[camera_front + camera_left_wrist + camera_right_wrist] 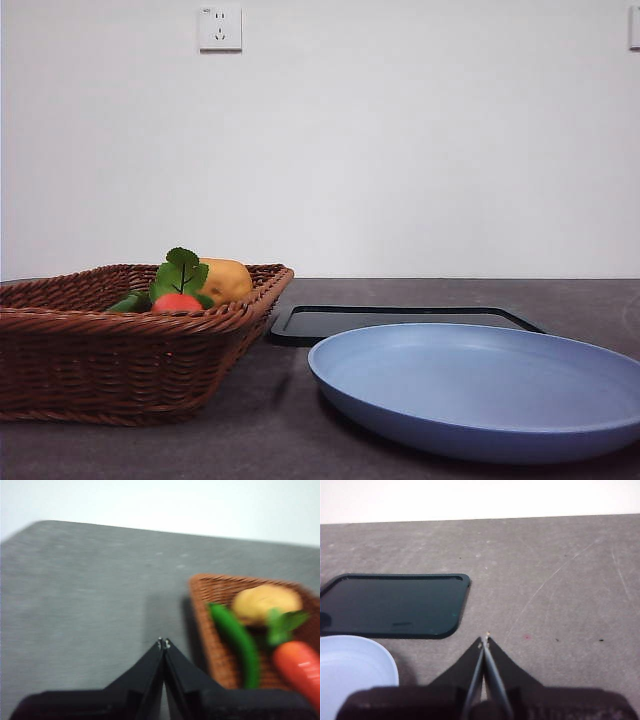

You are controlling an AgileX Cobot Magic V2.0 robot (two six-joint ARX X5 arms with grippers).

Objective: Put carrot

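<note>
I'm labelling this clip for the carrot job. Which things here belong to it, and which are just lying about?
Belongs to the job:
carrot, lying in the wicker basket
left gripper, shut, beside the basket
right gripper, shut, over bare table

Just lying about:
potato
green vegetable
blue plate
black tray

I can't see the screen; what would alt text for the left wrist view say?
A shut black left gripper hovers over a grey table, beside a brown wicker basket. The basket holds an orange carrot with green leaves, a long green vegetable and a yellow-brown potato. The picture is slightly blurred.
</note>
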